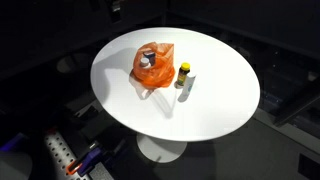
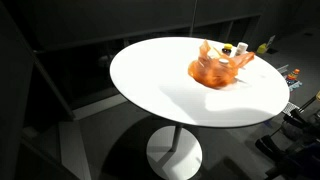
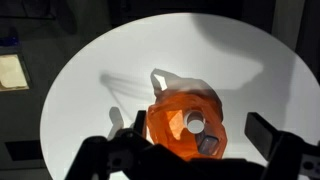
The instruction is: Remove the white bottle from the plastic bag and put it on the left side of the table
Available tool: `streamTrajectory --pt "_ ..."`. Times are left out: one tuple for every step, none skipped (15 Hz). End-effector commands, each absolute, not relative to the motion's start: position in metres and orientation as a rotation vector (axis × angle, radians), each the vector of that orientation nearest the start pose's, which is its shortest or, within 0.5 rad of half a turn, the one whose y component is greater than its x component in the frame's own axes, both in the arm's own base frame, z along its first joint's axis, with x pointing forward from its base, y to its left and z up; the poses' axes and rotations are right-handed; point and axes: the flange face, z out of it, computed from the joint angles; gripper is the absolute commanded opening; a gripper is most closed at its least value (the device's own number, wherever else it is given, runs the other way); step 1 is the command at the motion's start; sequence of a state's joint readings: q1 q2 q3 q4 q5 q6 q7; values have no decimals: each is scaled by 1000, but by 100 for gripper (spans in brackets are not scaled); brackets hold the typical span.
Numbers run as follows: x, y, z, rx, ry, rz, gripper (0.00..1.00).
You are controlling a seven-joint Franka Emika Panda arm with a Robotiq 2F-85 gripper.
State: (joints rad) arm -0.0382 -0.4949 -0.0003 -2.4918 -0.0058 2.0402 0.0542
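Orange plastic bag (image 1: 152, 68) is sitting on round white table (image 1: 220, 110), mouth gaping upward. White bottle (image 3: 195, 122) is lying inside the bag, cap showing. Small yellow-capped bottle (image 1: 183, 75) is standing upright just beside the bag. Gripper (image 3: 197, 140) is hanging above the bag, jaws spread wide, gripping nothing. Label print is too small to read.

On the table (image 1: 215, 100) sits a bag (image 1: 162, 55) with a bottle (image 3: 195, 122) inside it, and a second bottle (image 1: 183, 76) stands just beside the bag.

Both exterior views high above the shared table (image 1: 220, 100); wrist view close overhead.
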Motion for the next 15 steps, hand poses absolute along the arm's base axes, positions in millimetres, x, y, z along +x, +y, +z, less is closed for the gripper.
streamTrajectory --pt "399 -16 465 -3142 142 -68 100" --pt "399 -16 465 -3142 142 -69 100" --pt "399 -16 465 -3142 142 -69 100" --pt "399 -16 465 -3142 142 -69 100" --pt "399 -16 465 -3142 142 -69 100" --pt "401 -15 467 -3146 162 -82 100" --pt "404 -16 472 -3148 169 -94 100" --pt "407 -15 475 -3152 164 -103 100" --pt "413 -14 478 -3156 150 -111 100" --pt "418 -14 480 -3156 134 -117 100" --pt "426 -13 482 -3158 133 -123 100" --pt "434 -13 481 -3157 121 -123 100" --pt "443 -13 478 -3156 114 -124 100" --pt "452 -12 475 -3157 106 -123 100" --pt "463 -12 469 -3155 91 -115 100"
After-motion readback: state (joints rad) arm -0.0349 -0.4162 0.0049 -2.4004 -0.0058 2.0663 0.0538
